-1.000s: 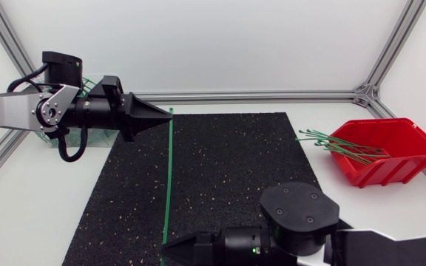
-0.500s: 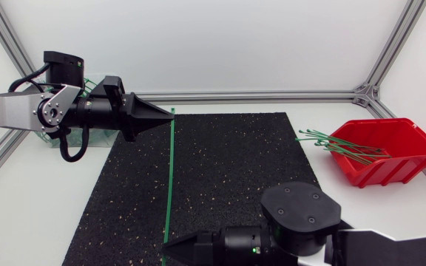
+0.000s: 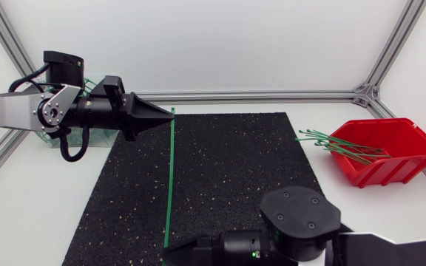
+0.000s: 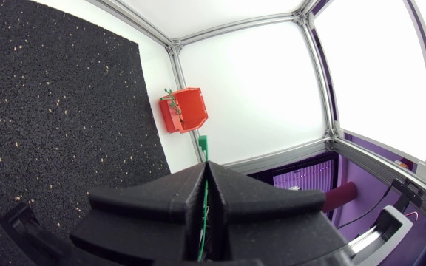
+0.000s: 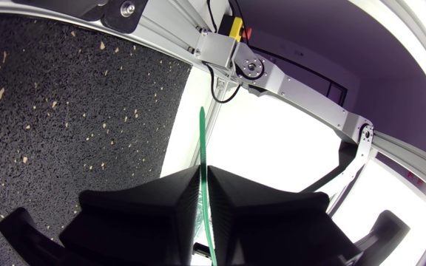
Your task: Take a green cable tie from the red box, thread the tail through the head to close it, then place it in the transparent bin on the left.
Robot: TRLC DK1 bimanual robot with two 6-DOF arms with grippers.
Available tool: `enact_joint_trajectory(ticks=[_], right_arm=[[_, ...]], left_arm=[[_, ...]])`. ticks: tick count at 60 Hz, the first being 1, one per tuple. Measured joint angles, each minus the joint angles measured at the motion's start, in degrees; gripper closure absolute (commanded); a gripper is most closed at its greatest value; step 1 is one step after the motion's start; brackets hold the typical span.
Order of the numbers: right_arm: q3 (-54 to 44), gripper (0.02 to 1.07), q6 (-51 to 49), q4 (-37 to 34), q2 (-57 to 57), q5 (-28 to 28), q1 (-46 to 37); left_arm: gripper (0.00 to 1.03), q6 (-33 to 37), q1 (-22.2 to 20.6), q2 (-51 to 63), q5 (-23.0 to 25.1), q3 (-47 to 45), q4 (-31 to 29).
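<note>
Red box [image 3: 394, 168] holds green ties [image 3: 344, 146]; some overhang rim.

**Tie** [image 3: 168, 177]: one, green, thin, flat strip. Unclosed and pulled out straight, held off the surface. Its far end is pinched in my left gripper [image 3: 171, 112] and its near end in my right gripper [image 3: 167, 247], both sets of fingers pressed together on it. In the left wrist view a short broader end [image 4: 203, 142] pokes out just past the fingertips. In the right wrist view the strip [image 5: 204, 148] runs straight ahead from between the fingers.

**Box** [image 3: 390, 159]: red, open-topped, upright, far right. It holds a bundle of spare ties [image 3: 331, 140], whose ends overhang its left rim.

**Bin** [image 3: 53, 140]: transparent, far left, mostly hidden behind my left arm. Green shows inside.
</note>
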Motion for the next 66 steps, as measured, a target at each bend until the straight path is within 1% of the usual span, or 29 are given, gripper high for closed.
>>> enact_joint_trajectory(ticks=[7,18,26,32,41,48,55,66], right_arm=[[-0.46,1.01,0.85,-0.04,-0.09,0.94,0.0],[-0.5,1.01,3.82,-0.04,-0.33,2.93,0.0],[0.07,1.01,8.92,-0.39,-0.87,4.48,0.0],[1.99,1.01,16.17,-2.84,-1.81,7.02,0.0],[4.17,1.01,26.36,-5.44,-2.16,10.36,0.0],[6.05,1.01,35.15,-10.23,-2.21,13.38,0.37],[6.69,1.01,44.24,-11.5,-2.21,14.62,0.44],[6.69,1.01,57.92,-12.5,-3.58,14.82,0.44]], left_arm=[[1.0,0.0,0.0,0.0,0.0,0.0,0.0],[1.0,0.04,-0.04,0.0,0.0,0.0,0.02],[1.0,0.07,-0.15,-0.02,-0.04,-0.02,0.92],[1.0,0.07,-0.15,-0.46,-0.22,-0.63,3.04],[1.0,0.07,-0.42,-2.58,-0.46,-2.86,4.42],[1.0,0.07,-0.79,-4.33,-0.81,-4.33,5.16],[1.0,0.04,-0.83,-5.35,-1.33,-4.66,5.44],[1.0,0.04,-1.9,-6.97,-1.81,-5.75,5.57]])
